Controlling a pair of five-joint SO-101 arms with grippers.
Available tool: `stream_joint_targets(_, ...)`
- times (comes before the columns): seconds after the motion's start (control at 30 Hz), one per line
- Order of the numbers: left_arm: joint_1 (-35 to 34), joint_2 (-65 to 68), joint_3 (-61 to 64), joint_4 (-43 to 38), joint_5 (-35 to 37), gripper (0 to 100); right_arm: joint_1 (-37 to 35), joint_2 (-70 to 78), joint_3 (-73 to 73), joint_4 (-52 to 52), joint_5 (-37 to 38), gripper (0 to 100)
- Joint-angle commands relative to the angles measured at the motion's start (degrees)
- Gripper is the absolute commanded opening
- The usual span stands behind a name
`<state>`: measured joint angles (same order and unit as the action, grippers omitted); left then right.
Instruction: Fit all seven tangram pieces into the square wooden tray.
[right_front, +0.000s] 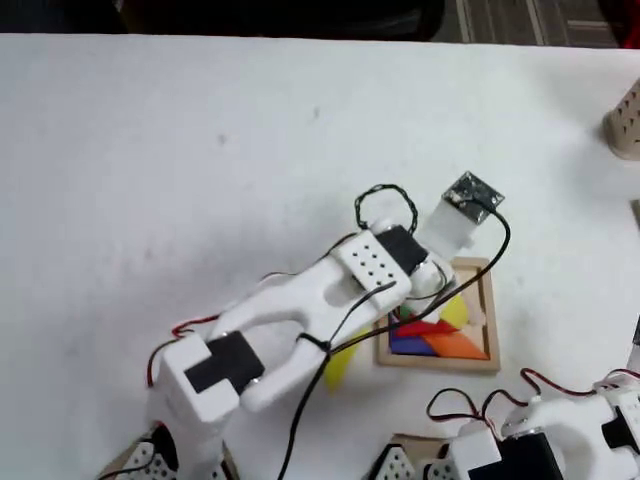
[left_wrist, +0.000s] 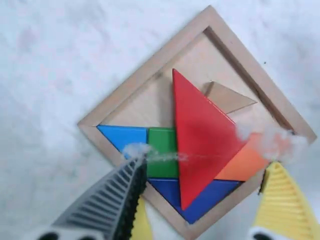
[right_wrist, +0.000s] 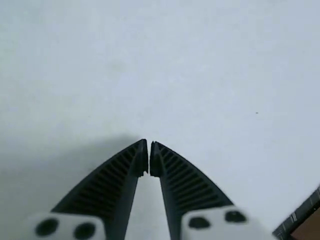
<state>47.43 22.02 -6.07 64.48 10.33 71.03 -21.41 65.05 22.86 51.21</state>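
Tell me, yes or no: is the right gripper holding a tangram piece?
No, the right gripper has its jaws shut together with nothing between them, above the white table.

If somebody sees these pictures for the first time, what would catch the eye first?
The big red triangle stands out most: it lies slanted across the other pieces in the square wooden tray, apparently not yet seated. The left claw hangs wide open directly above it. The right claw is shut over the bare white table.
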Motion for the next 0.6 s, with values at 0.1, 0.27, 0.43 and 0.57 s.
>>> stream_joint_targets(0.1, -3.91, -9.54, -5.36, 12.66, -5.27, 37, -1.98, -0.84, -0.35, -1.54, 0.44, 2.1)
stream_joint_targets(0.27, -9.80, -21.58, -1.76, 18.46, -6.15, 37, -6.20, -0.92, -0.44, -0.31, 0.18, 1.8)
stream_joint_targets(0.43, -20.79, -33.63, 9.49, 17.41, -8.18, 37, -11.47, -1.45, -2.64, 8.57, 0.18, 1.8)
stream_joint_targets(0.57, -28.97, -40.57, 22.77, 13.19, -8.44, 37, -16.04, -1.45, -10.64, 25.54, 0.09, 1.8)
